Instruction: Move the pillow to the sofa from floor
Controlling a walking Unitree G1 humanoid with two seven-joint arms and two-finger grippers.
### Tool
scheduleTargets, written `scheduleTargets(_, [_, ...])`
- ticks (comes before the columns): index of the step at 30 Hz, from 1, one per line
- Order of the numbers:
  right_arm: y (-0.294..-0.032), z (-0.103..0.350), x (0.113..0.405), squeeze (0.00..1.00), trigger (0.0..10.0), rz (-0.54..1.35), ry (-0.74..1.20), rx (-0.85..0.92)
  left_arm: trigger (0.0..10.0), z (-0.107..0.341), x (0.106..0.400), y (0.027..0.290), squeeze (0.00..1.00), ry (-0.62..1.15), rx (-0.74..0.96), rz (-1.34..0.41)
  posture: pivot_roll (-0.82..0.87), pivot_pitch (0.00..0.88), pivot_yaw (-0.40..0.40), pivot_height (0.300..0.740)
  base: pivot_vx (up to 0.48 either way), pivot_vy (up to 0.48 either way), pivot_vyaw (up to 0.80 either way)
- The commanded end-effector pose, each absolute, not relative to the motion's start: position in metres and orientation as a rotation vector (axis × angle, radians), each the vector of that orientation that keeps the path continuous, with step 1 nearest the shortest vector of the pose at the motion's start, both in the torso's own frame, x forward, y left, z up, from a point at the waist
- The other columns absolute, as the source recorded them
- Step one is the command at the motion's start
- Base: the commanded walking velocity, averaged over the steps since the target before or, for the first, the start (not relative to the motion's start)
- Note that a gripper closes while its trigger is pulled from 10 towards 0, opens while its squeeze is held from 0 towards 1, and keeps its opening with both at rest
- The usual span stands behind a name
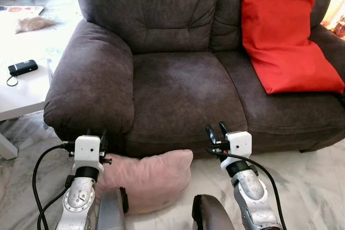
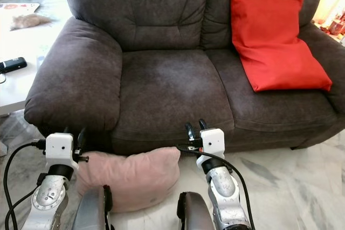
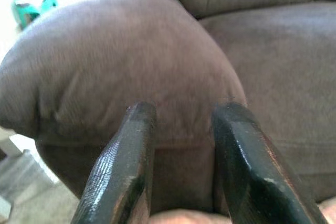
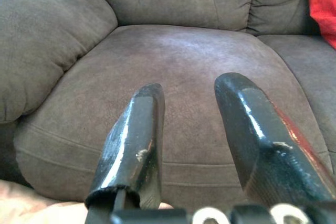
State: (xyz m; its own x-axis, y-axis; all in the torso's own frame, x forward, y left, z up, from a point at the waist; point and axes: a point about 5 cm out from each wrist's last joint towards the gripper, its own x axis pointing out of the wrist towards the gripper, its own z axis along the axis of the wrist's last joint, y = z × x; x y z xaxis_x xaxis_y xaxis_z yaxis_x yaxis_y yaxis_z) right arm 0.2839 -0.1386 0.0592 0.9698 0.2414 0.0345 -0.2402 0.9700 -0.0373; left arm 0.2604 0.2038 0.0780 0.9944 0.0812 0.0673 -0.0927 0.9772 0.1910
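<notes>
soft pink fabric pillow (image 1: 148,179) lying on marble floor (image 1: 302,181) against dark brown suede sofa (image 1: 178,79) front | left pincer (image 3: 181,116) hovering narrowly parted, empty | right pincer (image 4: 191,95) parted, empty

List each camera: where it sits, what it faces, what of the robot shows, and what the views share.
Head stereo eyes: look down at sofa, pink pillow on floor; left gripper and right gripper show.
Left wrist: faces sofa armrest; open fingers.
Right wrist: faces seat cushion; open fingers.
Shared: sofa, pillow.
</notes>
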Motion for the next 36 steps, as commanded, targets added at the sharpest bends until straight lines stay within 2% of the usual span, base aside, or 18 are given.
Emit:
scheduleTargets(1, [-0.139, 0.067, 0.285, 0.00, 10.0, 0.246, -0.077, -0.035, 10.0, 0.073, 0.261, 0.205, 0.00, -0.026, 0.174, 0.102, 0.02, 0.092, -0.094, 0.551, 0.000, 0.000, 0.00])
scheduleTargets(4, [-0.135, 0.069, 0.284, 0.00, 10.0, 0.284, -0.095, -0.056, 10.0, 0.065, 0.262, 0.212, 0.00, 0.031, 0.113, 0.144, 0.02, 0.094, -0.096, 0.551, 0.000, 0.000, 0.00])
scheduleTargets(7, [-0.133, 0.068, 0.282, 0.00, 10.0, 0.311, -0.098, -0.088, 10.0, 0.062, 0.263, 0.218, 0.00, 0.055, 0.067, 0.178, 0.02, 0.094, -0.096, 0.551, 0.000, 0.000, 0.80])
scheduleTargets(13, [-0.132, 0.067, 0.282, 0.00, 10.0, 0.313, -0.086, -0.069, 10.0, 0.061, 0.266, 0.220, 0.00, 0.069, 0.064, 0.160, 0.02, 0.096, -0.094, 0.551, 0.000, 0.000, 0.54])
scheduleTargets(22, [-0.131, 0.065, 0.281, 0.00, 10.0, 0.323, -0.071, -0.072, 10.0, 0.057, 0.269, 0.218, 0.00, 0.108, 0.047, 0.119, 0.02, 0.100, -0.092, 0.551, 0.000, 0.000, 0.00])
scheduleTargets(29, [-0.128, 0.065, 0.280, 0.00, 10.0, 0.332, -0.072, -0.060, 10.0, 0.057, 0.269, 0.219, 0.00, 0.112, 0.045, 0.110, 0.02, 0.101, -0.089, 0.551, 0.000, 0.000, 0.78])
scheduleTargets(36, [-0.127, 0.064, 0.280, 0.00, 10.0, 0.338, -0.068, -0.062, 10.0, 0.056, 0.270, 0.217, 0.00, 0.119, 0.036, 0.090, 0.02, 0.100, -0.088, 0.551, 0.000, 0.000, 0.13])
